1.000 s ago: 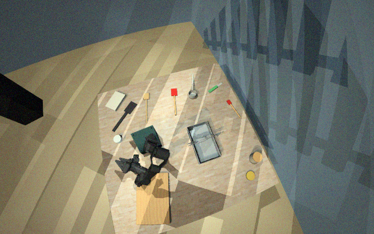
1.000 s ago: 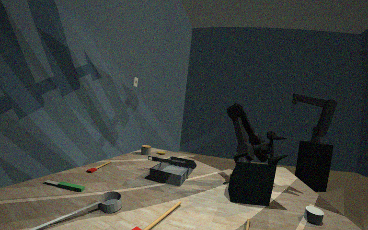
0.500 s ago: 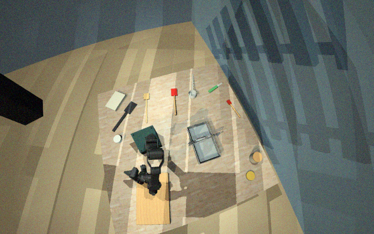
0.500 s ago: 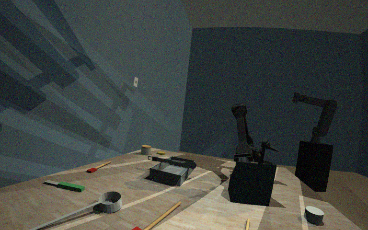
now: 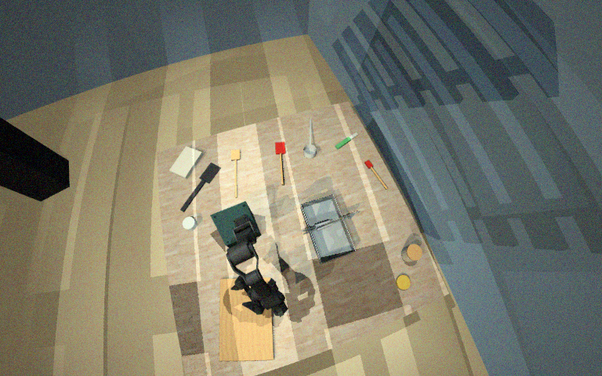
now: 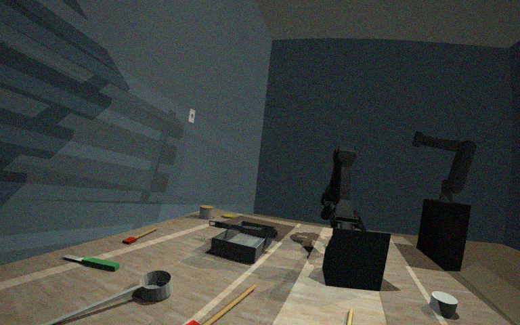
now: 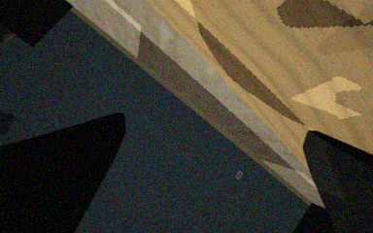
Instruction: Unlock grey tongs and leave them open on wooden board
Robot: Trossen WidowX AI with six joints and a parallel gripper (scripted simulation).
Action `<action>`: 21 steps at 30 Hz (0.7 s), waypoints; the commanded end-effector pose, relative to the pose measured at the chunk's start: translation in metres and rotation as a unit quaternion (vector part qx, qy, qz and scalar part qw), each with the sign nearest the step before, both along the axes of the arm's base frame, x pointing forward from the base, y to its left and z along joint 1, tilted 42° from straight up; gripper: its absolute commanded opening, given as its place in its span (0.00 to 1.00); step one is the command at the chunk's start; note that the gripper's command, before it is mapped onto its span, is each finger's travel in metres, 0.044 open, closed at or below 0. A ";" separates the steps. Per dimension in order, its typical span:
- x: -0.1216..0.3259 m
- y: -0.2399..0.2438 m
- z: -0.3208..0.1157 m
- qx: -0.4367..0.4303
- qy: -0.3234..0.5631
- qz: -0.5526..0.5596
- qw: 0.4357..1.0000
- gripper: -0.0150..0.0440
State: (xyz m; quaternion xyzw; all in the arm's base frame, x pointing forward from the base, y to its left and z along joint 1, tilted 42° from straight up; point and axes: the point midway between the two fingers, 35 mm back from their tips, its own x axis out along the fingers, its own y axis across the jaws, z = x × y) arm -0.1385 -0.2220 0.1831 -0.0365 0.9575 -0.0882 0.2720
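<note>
The grey tongs (image 5: 328, 222) (image 6: 220, 224) rest across the roasting tin (image 5: 337, 256) (image 6: 231, 247), with their ends reaching past its two long sides. Their arms look close together; the lock is too small to make out. The wooden board (image 5: 246, 341) (image 7: 262, 49) lies at the near side of the table in the top view, partly under the arm. My gripper (image 5: 237, 296) (image 7: 214, 130) is open and empty above the board's upper part, well away from the tongs. In the exterior view its fingers cannot be made out.
The arm's dark pedestal (image 5: 228, 219) (image 6: 356, 260) stands between board and utensils. A white cup (image 5: 189, 222) (image 6: 443, 302) is beside it. A ladle (image 5: 310, 151) (image 6: 156, 285), a green-handled tool (image 5: 343, 142) and spatulas lie beyond the tin. A wood-topped jar (image 5: 413, 252) and yellow disc (image 5: 403, 282) are at the right.
</note>
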 end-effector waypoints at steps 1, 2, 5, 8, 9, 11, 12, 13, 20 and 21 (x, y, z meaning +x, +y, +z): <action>0.044 -0.035 0.007 -0.114 -0.047 0.036 0.992 1.00; 0.052 -0.035 0.008 -0.128 -0.062 0.044 0.989 1.00; 0.084 -0.050 0.010 -0.162 -0.092 0.074 0.980 1.00; 0.120 -0.061 0.013 -0.195 -0.128 0.104 0.967 1.00; 0.132 -0.064 0.014 -0.203 -0.140 0.113 0.962 1.00; 0.156 -0.067 0.015 -0.220 -0.165 0.130 0.953 1.00; 0.169 -0.069 0.016 -0.228 -0.178 0.139 0.947 1.00; 0.183 -0.070 0.017 -0.236 -0.193 0.148 0.941 1.00; 0.282 -0.058 0.017 -0.261 -0.292 0.202 0.898 1.00; 0.297 -0.054 0.016 -0.258 -0.307 0.212 0.891 1.00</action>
